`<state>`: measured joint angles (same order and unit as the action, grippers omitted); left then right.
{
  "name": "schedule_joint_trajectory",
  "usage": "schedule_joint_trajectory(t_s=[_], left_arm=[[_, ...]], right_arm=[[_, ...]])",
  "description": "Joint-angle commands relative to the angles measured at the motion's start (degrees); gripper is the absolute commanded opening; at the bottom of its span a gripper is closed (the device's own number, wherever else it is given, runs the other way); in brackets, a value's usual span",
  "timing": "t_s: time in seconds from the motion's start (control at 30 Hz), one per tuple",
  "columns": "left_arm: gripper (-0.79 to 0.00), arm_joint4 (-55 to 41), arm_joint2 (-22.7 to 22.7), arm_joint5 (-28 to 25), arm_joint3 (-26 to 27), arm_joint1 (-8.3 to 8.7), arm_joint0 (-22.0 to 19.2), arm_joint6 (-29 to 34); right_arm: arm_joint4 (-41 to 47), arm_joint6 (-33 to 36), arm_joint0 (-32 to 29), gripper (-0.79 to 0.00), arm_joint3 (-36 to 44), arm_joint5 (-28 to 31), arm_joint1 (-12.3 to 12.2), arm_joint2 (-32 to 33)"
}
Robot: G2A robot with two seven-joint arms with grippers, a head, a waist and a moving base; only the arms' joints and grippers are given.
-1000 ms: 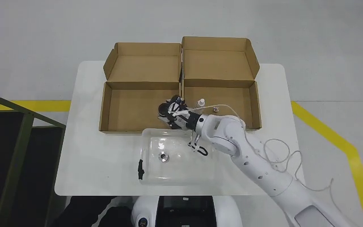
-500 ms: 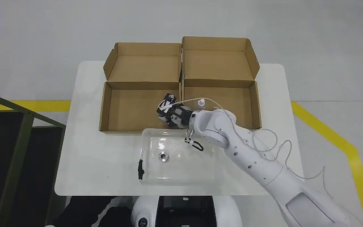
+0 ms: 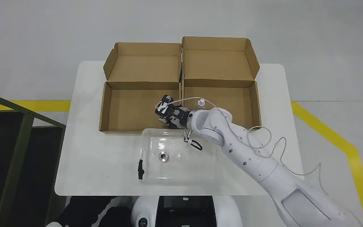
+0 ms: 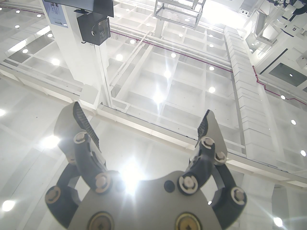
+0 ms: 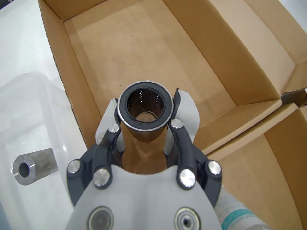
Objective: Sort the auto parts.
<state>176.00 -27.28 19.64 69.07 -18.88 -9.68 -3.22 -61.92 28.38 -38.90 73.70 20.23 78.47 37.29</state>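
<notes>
My right gripper [image 5: 146, 101] is shut on a metal bearing sleeve [image 5: 145, 107] with a black ring at its open end. It holds the sleeve over the near right corner of the left cardboard box [image 3: 127, 110], just inside the box's front wall. In the top view the right gripper [image 3: 166, 108] sits at that same corner. A grey metal cylinder [image 5: 33, 167] with a bore lies in the clear plastic tray [image 3: 187, 173]; it shows as a small round part [image 3: 164, 157] from above. My left gripper [image 4: 144, 118] is open, pointing up at the ceiling.
The right cardboard box [image 3: 249, 105] holds a small white bottle [image 3: 200, 103] by its near left corner. Both boxes have lids folded open at the back. A black part [image 3: 140, 168] lies at the tray's left edge. White tabletop [image 3: 96, 159] lies bare left of the tray.
The right gripper has come down a little with the sleeve, still over the left box's corner.
</notes>
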Motion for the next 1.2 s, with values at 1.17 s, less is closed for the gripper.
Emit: schedule_joint_trajectory(t_s=[1.17], left_arm=[[0.000,0.0,0.0,0.0,0.0,0.00,0.0,0.0]], right_arm=[[-13.3,-0.3,-19.0,-0.031,32.2,14.5,-4.5,7.5]])
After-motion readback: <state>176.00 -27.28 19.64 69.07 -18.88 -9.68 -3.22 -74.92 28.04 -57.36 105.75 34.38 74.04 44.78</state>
